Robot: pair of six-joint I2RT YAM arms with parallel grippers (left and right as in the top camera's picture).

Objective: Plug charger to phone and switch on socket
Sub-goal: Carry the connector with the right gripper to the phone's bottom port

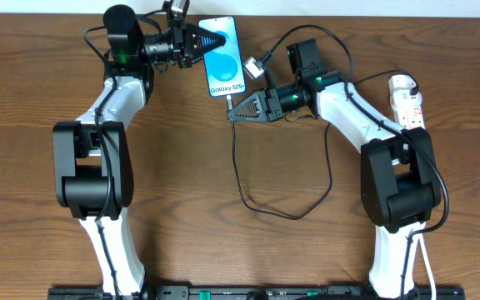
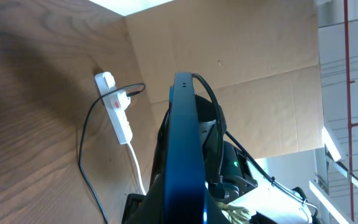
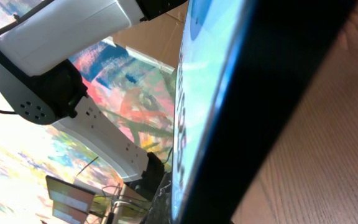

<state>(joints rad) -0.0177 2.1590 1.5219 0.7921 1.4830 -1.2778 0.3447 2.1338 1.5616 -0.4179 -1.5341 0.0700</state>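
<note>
The phone (image 1: 223,65) shows its bright blue screen at the back middle of the table. My left gripper (image 1: 222,40) reaches in from the left and is shut on the phone's upper part. In the left wrist view the phone (image 2: 185,143) rises edge-on from between the jaws. The black charger (image 1: 238,179) runs from the phone's lower end, loops forward and climbs towards the socket (image 1: 407,100) at the far right. My right gripper (image 1: 231,116) is shut just below the phone, tips beside the cable; whether it holds the cable is hidden. The phone's screen (image 3: 204,93) shows as a narrow slanted strip in the right wrist view.
The wooden table (image 1: 40,208) spreads around both arms. A cardboard wall (image 2: 241,56) stands at the table's right side. The socket (image 2: 120,112) lies by that wall, with its white cord (image 2: 138,171) and the black cable (image 2: 82,149) trailing from it.
</note>
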